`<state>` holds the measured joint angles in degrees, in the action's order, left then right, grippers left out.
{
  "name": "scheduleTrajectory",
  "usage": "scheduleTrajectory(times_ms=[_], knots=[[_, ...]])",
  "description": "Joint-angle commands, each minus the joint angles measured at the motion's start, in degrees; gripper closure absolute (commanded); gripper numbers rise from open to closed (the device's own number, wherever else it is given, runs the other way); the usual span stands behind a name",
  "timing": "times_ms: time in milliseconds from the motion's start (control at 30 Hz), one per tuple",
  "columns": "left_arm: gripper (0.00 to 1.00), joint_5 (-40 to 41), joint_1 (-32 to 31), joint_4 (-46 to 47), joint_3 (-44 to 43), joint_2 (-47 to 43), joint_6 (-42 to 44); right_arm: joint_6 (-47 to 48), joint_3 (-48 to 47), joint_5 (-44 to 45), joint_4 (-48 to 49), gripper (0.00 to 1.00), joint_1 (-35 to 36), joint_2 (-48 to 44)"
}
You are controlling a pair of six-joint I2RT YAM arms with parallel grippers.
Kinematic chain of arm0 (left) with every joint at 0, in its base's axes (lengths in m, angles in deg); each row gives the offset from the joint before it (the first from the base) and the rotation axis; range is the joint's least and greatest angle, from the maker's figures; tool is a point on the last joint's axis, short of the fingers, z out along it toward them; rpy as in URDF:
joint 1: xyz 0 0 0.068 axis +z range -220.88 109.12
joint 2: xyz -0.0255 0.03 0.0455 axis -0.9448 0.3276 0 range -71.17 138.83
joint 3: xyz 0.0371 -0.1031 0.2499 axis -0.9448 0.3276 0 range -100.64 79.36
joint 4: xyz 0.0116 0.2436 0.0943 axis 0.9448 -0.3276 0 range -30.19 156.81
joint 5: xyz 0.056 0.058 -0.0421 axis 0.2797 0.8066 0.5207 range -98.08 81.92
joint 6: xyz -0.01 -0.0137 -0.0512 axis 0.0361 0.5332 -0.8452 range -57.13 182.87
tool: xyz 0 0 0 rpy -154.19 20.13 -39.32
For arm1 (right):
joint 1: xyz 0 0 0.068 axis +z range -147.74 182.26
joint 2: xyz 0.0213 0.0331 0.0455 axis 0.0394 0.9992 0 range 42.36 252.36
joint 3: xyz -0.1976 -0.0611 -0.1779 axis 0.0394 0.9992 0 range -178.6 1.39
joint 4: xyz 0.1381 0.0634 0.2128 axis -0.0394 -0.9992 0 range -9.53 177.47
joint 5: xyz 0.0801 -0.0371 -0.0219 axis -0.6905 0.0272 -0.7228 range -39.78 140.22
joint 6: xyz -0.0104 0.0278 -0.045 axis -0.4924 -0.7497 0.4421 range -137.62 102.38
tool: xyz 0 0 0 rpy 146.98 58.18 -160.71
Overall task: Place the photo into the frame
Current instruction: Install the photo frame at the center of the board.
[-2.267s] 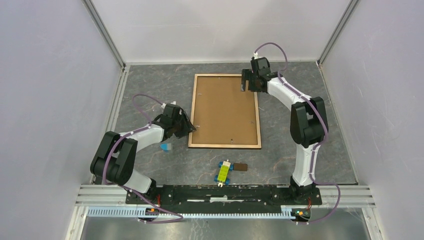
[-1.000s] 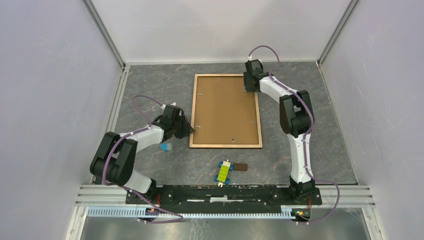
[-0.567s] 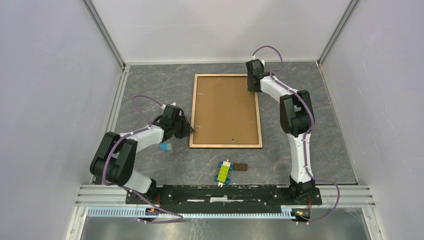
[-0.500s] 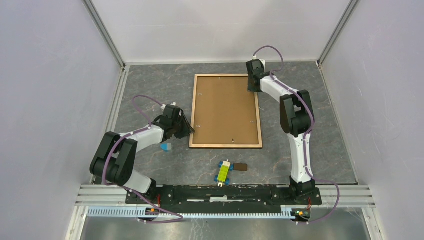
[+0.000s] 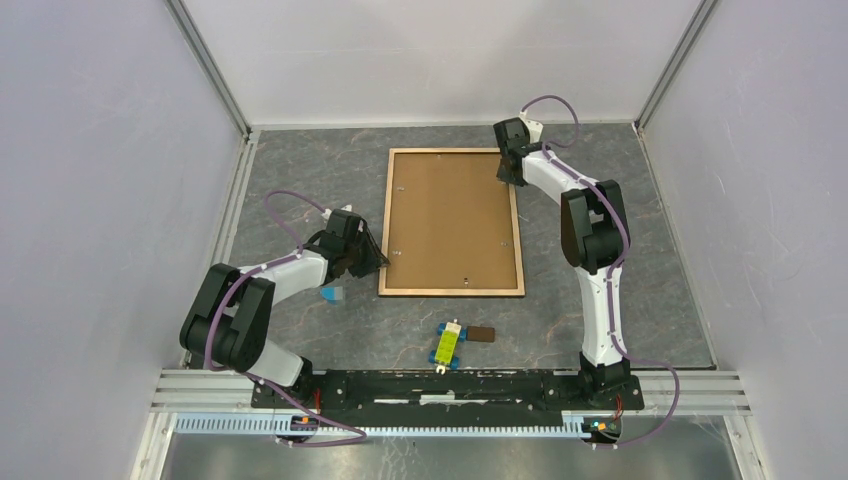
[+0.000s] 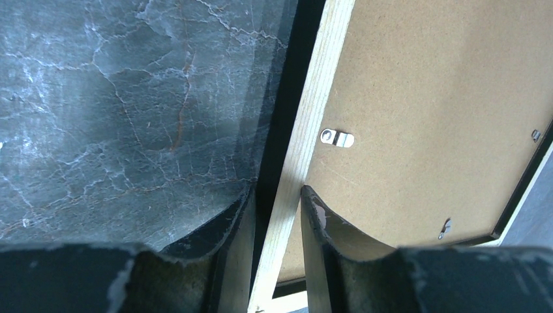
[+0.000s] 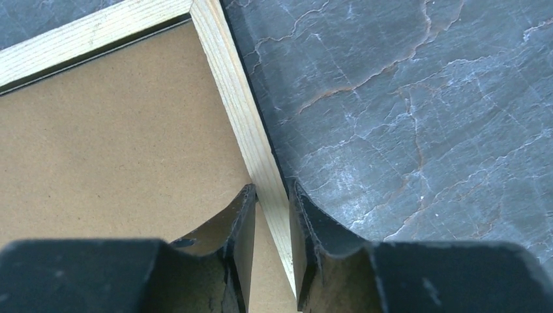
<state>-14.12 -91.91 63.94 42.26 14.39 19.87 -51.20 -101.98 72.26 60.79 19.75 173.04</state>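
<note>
The frame (image 5: 385,215) lies back side up on the table, with a plain brown backing board (image 5: 450,220) filling it. The photo is hidden. My left gripper (image 5: 378,258) is shut on the left rail near the near-left corner. In the left wrist view the light wood rail (image 6: 319,98) runs between the gripper (image 6: 277,192) fingers. My right gripper (image 5: 510,175) is shut on the right rail close to the far-right corner. The right wrist view shows that rail (image 7: 235,98) pinched by the gripper (image 7: 272,189).
A yellow-green and blue piece (image 5: 447,343) and a small brown piece (image 5: 482,334) lie near the front edge. A small blue item (image 5: 330,294) sits by the left arm. A metal tab (image 6: 336,137) lies on the backing board. Enclosure walls stand on three sides.
My right gripper came down over the frame's right rail by the far corner and closed on it, its wrist turning a little. The left arm and the frame have stayed put.
</note>
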Motion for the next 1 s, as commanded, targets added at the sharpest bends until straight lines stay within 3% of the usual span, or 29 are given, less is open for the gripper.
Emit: scheduleTrajectory(times_ms=[0,100,233,333,567,767,967], knots=[[0.63,0.3,-0.4,-0.7,1.1,-0.5,-1.4,-1.8,-2.8,-6.0,-3.5,0.62,0.9,0.6],[0.63,0.2,-0.3,-0.7,1.2,-0.7,-1.4,4.0,-3.9,-6.6,-3.7,0.40,0.6,-3.1],[0.63,0.3,-0.4,-0.5,1.3,-0.8,-1.5,13.1,1.4,-10.2,-4.3,0.16,0.7,-11.3],[0.63,0.4,-0.4,-0.2,1.5,-1.0,-1.6,18.1,11.1,-13.0,-3.8,0.08,1.1,-19.2],[0.63,0.0,-0.3,0.3,1.8,-1.1,-1.6,29.6,29.8,-21.9,-0.6,0.09,1.4,-32.4],[0.63,-0.3,-0.4,0.4,1.7,-0.9,-1.5,33.1,38.1,-24.4,1.1,0.16,2.1,-33.9],[0.64,-0.5,-0.3,0.5,1.8,-0.9,-1.5,35.3,39.2,-23.3,3.0,0.24,2.3,-31.2]])
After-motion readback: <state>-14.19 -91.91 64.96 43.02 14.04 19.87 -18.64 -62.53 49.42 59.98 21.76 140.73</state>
